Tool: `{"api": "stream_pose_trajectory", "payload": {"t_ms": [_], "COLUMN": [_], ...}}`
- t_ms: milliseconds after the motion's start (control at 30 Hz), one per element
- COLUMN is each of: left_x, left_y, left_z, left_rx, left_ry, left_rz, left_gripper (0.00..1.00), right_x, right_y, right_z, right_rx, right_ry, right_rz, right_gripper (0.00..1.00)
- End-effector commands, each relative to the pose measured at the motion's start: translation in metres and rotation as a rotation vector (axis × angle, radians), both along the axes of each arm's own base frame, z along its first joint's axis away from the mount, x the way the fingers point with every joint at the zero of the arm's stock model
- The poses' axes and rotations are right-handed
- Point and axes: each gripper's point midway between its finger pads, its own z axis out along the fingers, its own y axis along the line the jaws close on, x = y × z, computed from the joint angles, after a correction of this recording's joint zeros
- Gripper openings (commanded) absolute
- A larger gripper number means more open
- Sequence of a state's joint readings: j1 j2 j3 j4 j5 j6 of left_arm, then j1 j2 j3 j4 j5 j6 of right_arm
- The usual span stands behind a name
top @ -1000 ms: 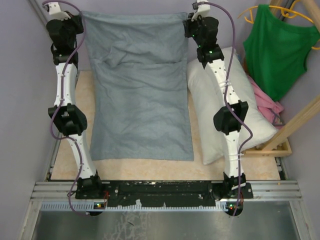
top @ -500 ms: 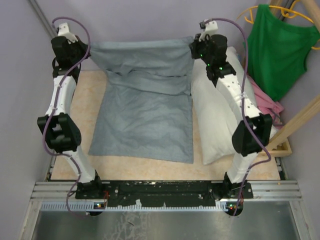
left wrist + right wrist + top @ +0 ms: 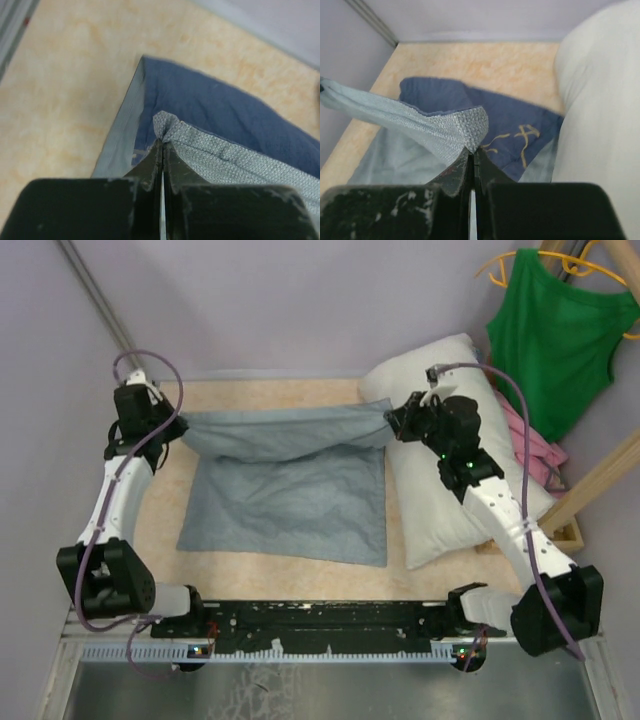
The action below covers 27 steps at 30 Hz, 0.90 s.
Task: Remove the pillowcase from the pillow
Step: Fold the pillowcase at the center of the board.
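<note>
The pale grey-blue pillowcase (image 3: 285, 495) is off the pillow and lies mostly flat on the tan table, its far edge held up between both grippers. My left gripper (image 3: 178, 426) is shut on its far left corner (image 3: 167, 127). My right gripper (image 3: 392, 420) is shut on its far right corner (image 3: 472, 132). The darker blue face shows under the raised edge in both wrist views (image 3: 225, 110) (image 3: 515, 125). The plain white pillow (image 3: 430, 490) lies bare on the right, partly under my right arm, and fills the right of the right wrist view (image 3: 600, 100).
A green tank top (image 3: 560, 335) hangs on a yellow hanger at the back right. A pink garment (image 3: 535, 445) lies in a wooden tray (image 3: 560, 535) beside the pillow. Purple walls close the back and left. The black arm rail (image 3: 320, 618) runs along the near edge.
Both grippers have come down and toward me with the pillowcase's top edge. The cloth, hanging tall before, now lies folded on the table with only its far edge raised.
</note>
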<state>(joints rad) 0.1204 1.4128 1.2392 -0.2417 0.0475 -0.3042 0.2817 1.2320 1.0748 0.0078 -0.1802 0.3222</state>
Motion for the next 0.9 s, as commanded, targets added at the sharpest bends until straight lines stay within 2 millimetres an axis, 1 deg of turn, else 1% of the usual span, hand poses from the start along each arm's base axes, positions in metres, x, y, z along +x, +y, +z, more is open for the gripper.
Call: {"api": "stream_pose_trajectory", "payload": {"t_ms": [0, 33, 67, 133, 200, 267, 300, 333, 400, 433, 467, 500, 533, 567, 600, 667, 767, 800, 833, 867], "left_x": [-0.066, -0.079, -0.089, -0.112, -0.133, -0.15, -0.155, -0.158, -0.158, -0.158, -0.152, -0.152, -0.149, -0.144, -0.142, -0.14, -0.142, -0.143, -0.146, -0.151], "left_y": [0.041, 0.032, 0.024, 0.012, -0.001, -0.009, -0.012, -0.014, -0.012, -0.01, -0.004, 0.0, 0.005, 0.01, 0.015, 0.027, 0.038, 0.041, 0.042, 0.043], "left_z": [-0.05, -0.068, -0.079, -0.107, -0.135, -0.158, -0.168, -0.174, -0.174, -0.171, -0.158, -0.153, -0.142, -0.128, -0.117, -0.089, -0.051, -0.042, -0.038, -0.038], "left_rx": [0.019, -0.009, -0.035, -0.114, -0.205, -0.26, -0.277, -0.282, -0.275, -0.259, -0.231, -0.205, -0.176, -0.147, -0.117, -0.062, -0.025, -0.022, -0.019, -0.015], "left_ry": [0.177, 0.218, 0.243, 0.315, 0.386, 0.448, 0.473, 0.491, 0.517, 0.534, 0.52, 0.528, 0.515, 0.49, 0.476, 0.429, 0.351, 0.325, 0.307, 0.305], "left_rz": [0.266, 0.242, 0.22, 0.228, 0.245, 0.26, 0.261, 0.263, 0.268, 0.27, 0.277, 0.284, 0.286, 0.288, 0.294, 0.321, 0.368, 0.381, 0.391, 0.403], "left_gripper": [0.0, 0.0, 0.0, 0.0, 0.0, 0.0, 0.0, 0.0, 0.0, 0.0, 0.0, 0.0, 0.0, 0.0, 0.0, 0.0, 0.0, 0.0, 0.0, 0.0], "right_x": [-0.047, -0.061, -0.071, -0.089, -0.104, -0.116, -0.122, -0.124, -0.126, -0.125, -0.124, -0.122, -0.12, -0.118, -0.117, -0.115, -0.119, -0.121, -0.126, -0.132], "right_y": [-0.002, -0.002, -0.001, -0.002, -0.004, -0.004, -0.004, -0.004, -0.003, -0.003, -0.002, -0.002, 0.0, 0.001, 0.003, 0.006, 0.014, 0.017, 0.018, 0.02], "right_z": [-0.028, -0.041, -0.06, -0.098, -0.137, -0.17, -0.186, -0.195, -0.206, -0.208, -0.208, -0.205, -0.199, -0.191, -0.182, -0.163, -0.134, -0.125, -0.123, -0.125], "right_rx": [0.078, 0.078, 0.072, 0.073, 0.072, 0.064, 0.056, 0.046, 0.024, 0.01, -0.003, -0.014, -0.018, -0.024, -0.027, -0.04, -0.066, -0.073, -0.085, -0.097], "right_ry": [0.106, 0.134, 0.175, 0.268, 0.375, 0.472, 0.515, 0.544, 0.59, 0.604, 0.613, 0.61, 0.599, 0.584, 0.567, 0.535, 0.478, 0.461, 0.457, 0.463], "right_rz": [-0.01, -0.004, -0.005, -0.021, -0.032, -0.034, -0.031, -0.029, -0.026, -0.024, -0.022, -0.017, -0.009, -0.001, 0.008, 0.028, 0.067, 0.08, 0.09, 0.1], "right_gripper": [0.0, 0.0, 0.0, 0.0, 0.0, 0.0, 0.0, 0.0, 0.0, 0.0, 0.0, 0.0, 0.0, 0.0, 0.0, 0.0, 0.0, 0.0, 0.0, 0.0]}}
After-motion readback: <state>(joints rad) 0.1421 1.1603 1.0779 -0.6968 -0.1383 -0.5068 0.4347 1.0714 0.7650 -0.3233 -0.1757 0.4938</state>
